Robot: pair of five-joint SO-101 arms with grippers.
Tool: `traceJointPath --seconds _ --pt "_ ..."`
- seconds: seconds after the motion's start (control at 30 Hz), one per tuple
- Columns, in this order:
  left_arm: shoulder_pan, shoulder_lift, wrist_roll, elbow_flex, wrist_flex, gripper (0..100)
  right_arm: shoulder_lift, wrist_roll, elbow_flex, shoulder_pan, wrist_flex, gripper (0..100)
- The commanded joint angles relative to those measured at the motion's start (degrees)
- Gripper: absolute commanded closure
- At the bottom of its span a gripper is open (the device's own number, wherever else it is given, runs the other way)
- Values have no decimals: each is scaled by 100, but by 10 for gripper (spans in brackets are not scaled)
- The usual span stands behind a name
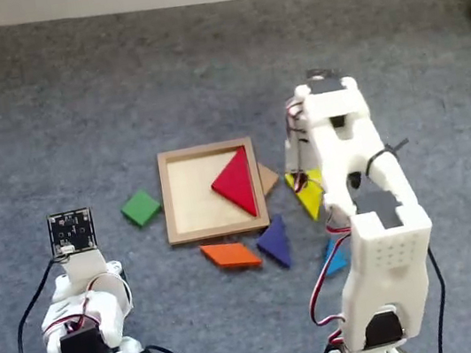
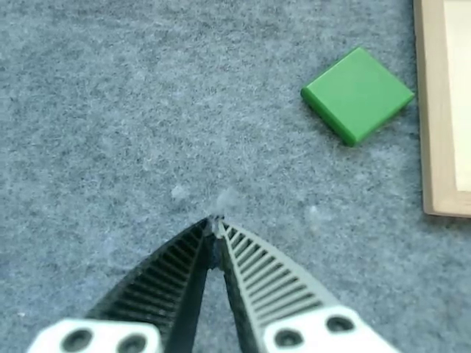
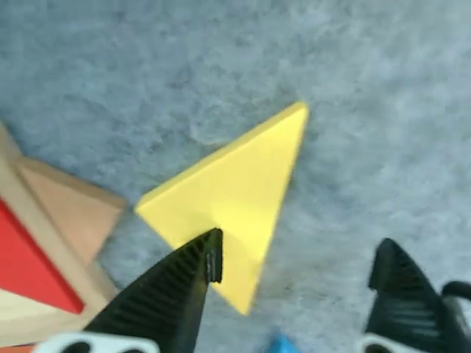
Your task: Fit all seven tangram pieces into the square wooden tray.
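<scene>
**One piece in the tray, right gripper spread over the yellow triangle**

Your square wooden tray point(image 1: 169, 200) sits mid-table on the grey carpet point(image 1: 74, 121). Inside it is one flat red triangle point(image 1: 235, 183). Its long edge runs along the tray's right wall and its square corner points left, into the tray.

The other pieces lie flat outside the tray:
- The green square point(image 1: 140, 208) point(image 2: 358, 94) is just left of the tray, turned diamond-wise to it.
- The orange parallelogram point(image 1: 230, 254) is below the near rim, with its long axis roughly left-right.
- The dark blue triangle point(image 1: 274, 240) is just beside the orange piece, with a corner aimed at it.
- The tan wooden triangle point(image 1: 268, 177) point(image 3: 70, 213) is against the tray's right outer wall.
- The yellow triangle point(image 1: 309, 196) point(image 3: 232, 191) is just right of the tan one. Its visible part narrows toward the arm bases, and your arm covers the rest.
- The light blue piece point(image 1: 334, 258) point(image 3: 280, 344) is nearer the bases and mostly hidden.

Your right gripper point(image 3: 302, 257) is spread wide, with one finger over the yellow triangle's edge and the other over carpet. Your left gripper point(image 2: 215, 224) is pinched closed with nothing in it, over bare carpet and apart from the green square.
</scene>
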Motion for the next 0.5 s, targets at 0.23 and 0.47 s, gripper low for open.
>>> traceJointPath --seconds 0.23,0.47 --pt "-57 -75 0 57 -114 993 -444 -800 -321 -664 -505 591" --pt "-48 -75 0 57 -114 993 -84 -862 -171 -418 -813 591"
